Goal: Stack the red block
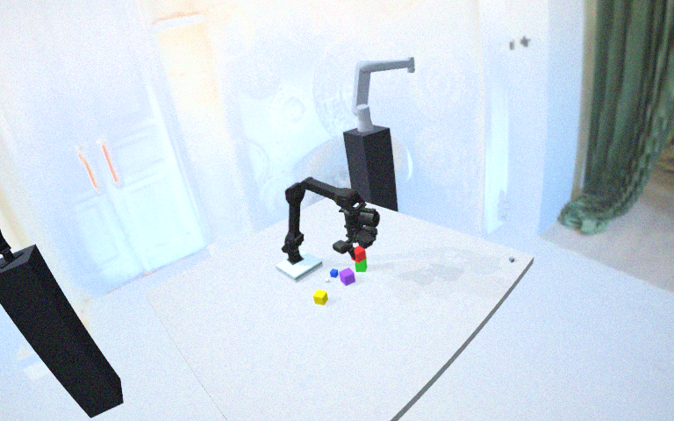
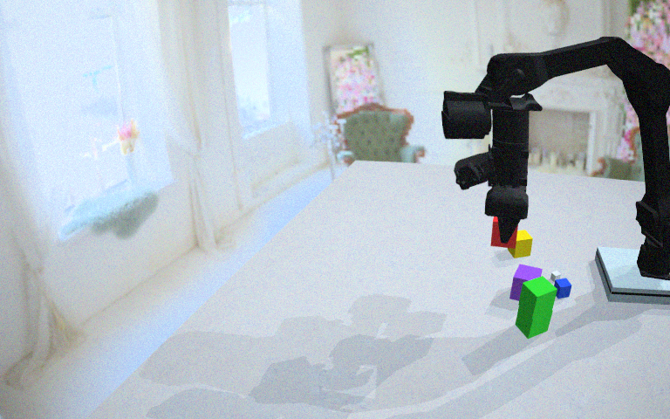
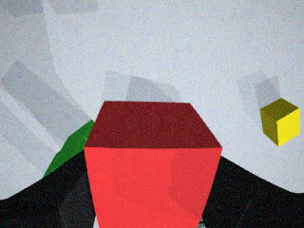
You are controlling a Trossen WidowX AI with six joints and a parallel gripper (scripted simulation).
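My gripper (image 1: 357,252) (image 2: 504,235) (image 3: 146,150) is shut on the red block (image 1: 359,254) (image 2: 496,237) (image 3: 142,171) and holds it up in the air, roughly level. The green tower (image 1: 361,267) (image 2: 534,308) (image 3: 73,146) stands upright on the table. In the exterior view the red block is apart from the tower, higher and farther back to the left. In the top view the red block overlaps the tower's upper part in the picture. In the wrist view the tower shows lower left, partly hidden by the block and a finger.
A purple block (image 1: 347,276) (image 2: 524,278) stands close to the tower. A blue block (image 1: 333,273) (image 2: 563,288) and a tiny white block (image 1: 326,281) (image 2: 556,275) lie nearer the arm's base plate (image 1: 290,269) (image 2: 622,266). A yellow block (image 1: 320,297) (image 2: 523,245) (image 3: 281,123) lies farther off.
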